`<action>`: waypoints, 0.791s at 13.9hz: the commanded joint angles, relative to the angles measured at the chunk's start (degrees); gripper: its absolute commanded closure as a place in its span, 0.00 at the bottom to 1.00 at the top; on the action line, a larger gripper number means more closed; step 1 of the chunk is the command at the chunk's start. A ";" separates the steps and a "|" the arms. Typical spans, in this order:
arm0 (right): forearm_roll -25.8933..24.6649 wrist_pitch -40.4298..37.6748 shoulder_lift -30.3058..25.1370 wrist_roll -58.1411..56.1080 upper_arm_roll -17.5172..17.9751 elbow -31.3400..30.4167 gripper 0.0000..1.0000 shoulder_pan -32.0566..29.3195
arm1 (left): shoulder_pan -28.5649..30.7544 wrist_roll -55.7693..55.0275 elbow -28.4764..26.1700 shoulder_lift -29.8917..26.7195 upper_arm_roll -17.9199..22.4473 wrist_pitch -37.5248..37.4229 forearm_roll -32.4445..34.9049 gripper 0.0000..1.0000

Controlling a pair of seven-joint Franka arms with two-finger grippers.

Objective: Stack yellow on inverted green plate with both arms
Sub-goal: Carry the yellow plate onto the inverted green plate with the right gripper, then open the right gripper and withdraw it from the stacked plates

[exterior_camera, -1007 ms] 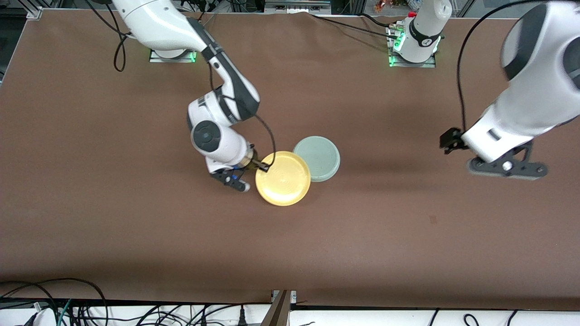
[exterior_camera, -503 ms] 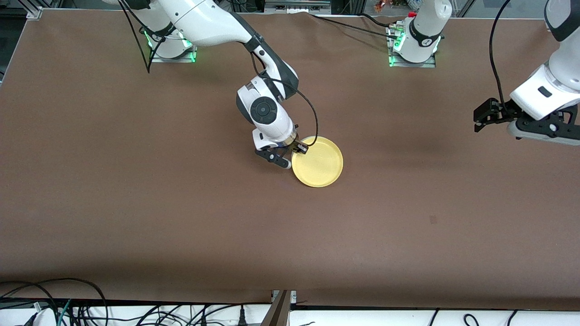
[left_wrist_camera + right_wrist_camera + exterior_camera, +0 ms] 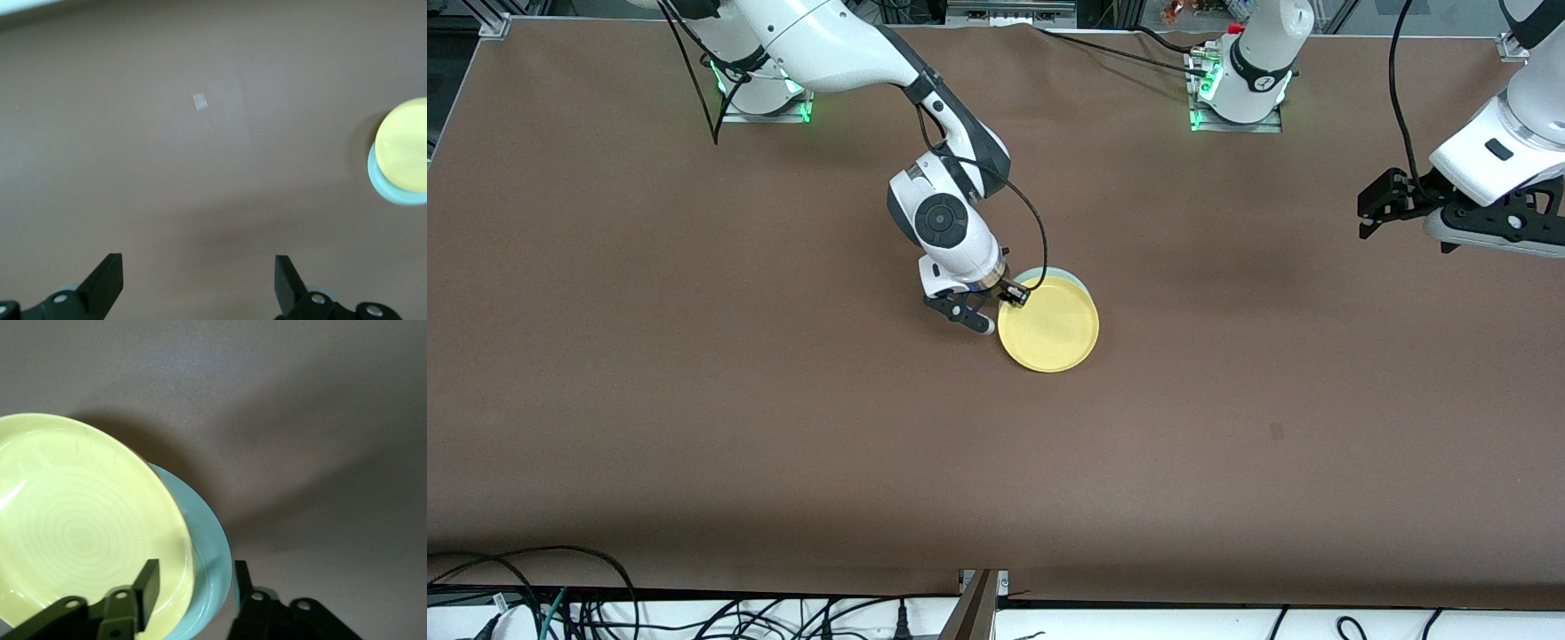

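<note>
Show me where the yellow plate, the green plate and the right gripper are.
yellow plate (image 3: 1049,326): front view, middle of its inside.
green plate (image 3: 1072,276): front view, sliver of rim showing under the yellow plate.
right gripper (image 3: 1009,294): front view, fingertips at the yellow plate's rim.

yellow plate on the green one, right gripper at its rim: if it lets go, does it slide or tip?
Probably stiff: the yellow plate holds its shape at the right gripper. Likely slides easily, since its smooth plastic sits off-centre on the green plate. It may tip, as it looks tilted in the right wrist view.
</note>
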 commanded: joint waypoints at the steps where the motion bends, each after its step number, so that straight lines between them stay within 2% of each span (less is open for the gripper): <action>1: 0.62 -4.39 -2.08 0.17 -0.17 0.45 0.01 0.01 | 0.82 0.70 2.05 0.49 -0.62 -2.78 -0.69 0.00; 4: 0.35 -10.98 -5.77 0.17 -1.05 0.72 0.01 -0.60 | 0.73 0.70 2.05 0.40 -0.70 -3.21 -0.61 0.00; 6: 0.09 -15.11 -8.50 -0.26 -3.94 1.50 0.01 -0.87 | 0.65 0.44 2.14 0.58 -0.79 -3.48 -0.34 0.00; 11: -1.49 -20.58 -12.72 -5.01 -16.49 5.55 0.01 -0.96 | 0.47 0.35 2.14 0.49 -0.79 -3.57 -0.25 0.00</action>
